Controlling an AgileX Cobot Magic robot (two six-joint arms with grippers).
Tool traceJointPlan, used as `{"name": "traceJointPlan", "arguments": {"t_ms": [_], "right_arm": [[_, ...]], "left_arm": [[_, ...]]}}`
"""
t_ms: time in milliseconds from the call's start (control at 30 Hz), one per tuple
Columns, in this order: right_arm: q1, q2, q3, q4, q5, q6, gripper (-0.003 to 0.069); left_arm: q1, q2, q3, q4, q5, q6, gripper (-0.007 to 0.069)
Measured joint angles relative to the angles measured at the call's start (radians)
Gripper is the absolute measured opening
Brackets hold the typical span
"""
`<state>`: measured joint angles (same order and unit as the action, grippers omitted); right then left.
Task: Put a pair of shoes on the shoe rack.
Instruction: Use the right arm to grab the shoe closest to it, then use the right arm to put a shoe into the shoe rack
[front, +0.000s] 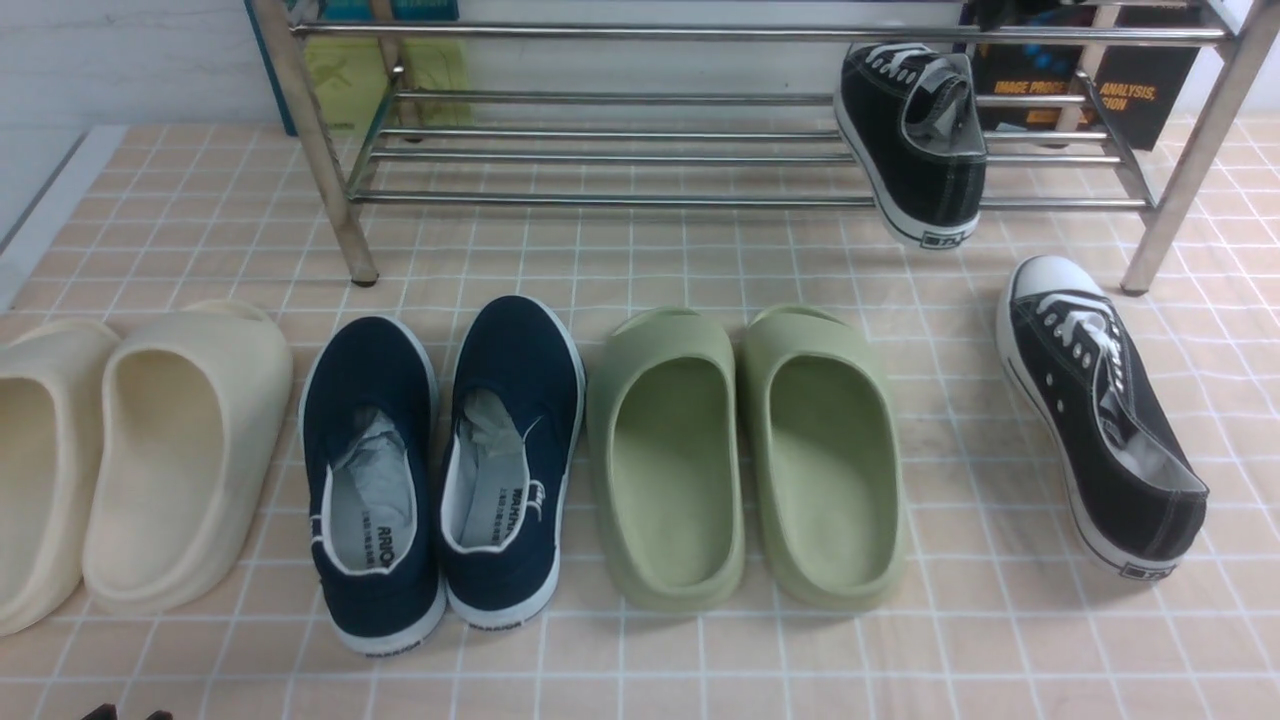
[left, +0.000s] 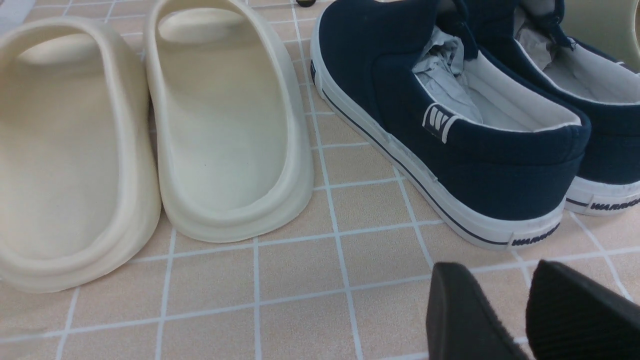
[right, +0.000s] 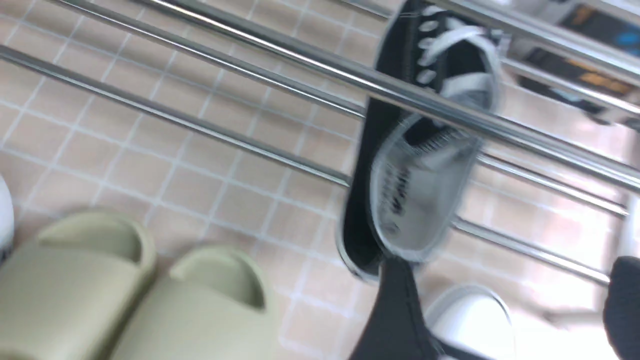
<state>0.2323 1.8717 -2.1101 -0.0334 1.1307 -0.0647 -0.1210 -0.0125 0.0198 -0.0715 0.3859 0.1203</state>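
With my right gripper (right: 500, 295) spread wide and gripping nothing, I see one black canvas sneaker (front: 925, 150) resting at one o'clock on the chrome shoe rack's (front: 600, 198) lower tier and the other black sneaker (front: 1100, 415) on the tiled floor (front: 960, 640) at three o'clock.

A: What's sitting on the low rack of shiny metal tubes (front: 640, 34)?
B: One black canvas lace-up sneaker (front: 945, 200) is lying on the lower tier, towards the right end, its heel overhanging the front bar!
A: And its mate?
B: The other black canvas lace-up sneaker (front: 1050, 365) is resting in front, on the far right of the beige tiled floor (front: 720, 670). Leftward, rounded green foam slides (front: 670, 335), navy canvas slip-ons (front: 380, 605), then rounded cream foam clogs (front: 250, 380) are lining up!
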Motion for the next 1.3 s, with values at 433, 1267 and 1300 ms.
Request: {"name": "traceJointPlan", "arguments": {"t_ms": [433,1267,1300], "right_arm": [[-0.002,-0.043,0.617,-0.069,0.005,0.147,0.0522],[-0.007,-0.176,0.832,-0.149,-0.217,0.294,-0.0006],[-0.007,-0.182,0.803,-0.152,-0.208,0.282,-0.0006]], "left_arm": [[0.000,0.000,0.000,0.001,0.000,0.000,0.0239],[0.000,0.000,0.000,0.001,0.000,0.000,0.0239],[0.000,0.000,0.000,0.001,0.000,0.000,0.0239]]}}
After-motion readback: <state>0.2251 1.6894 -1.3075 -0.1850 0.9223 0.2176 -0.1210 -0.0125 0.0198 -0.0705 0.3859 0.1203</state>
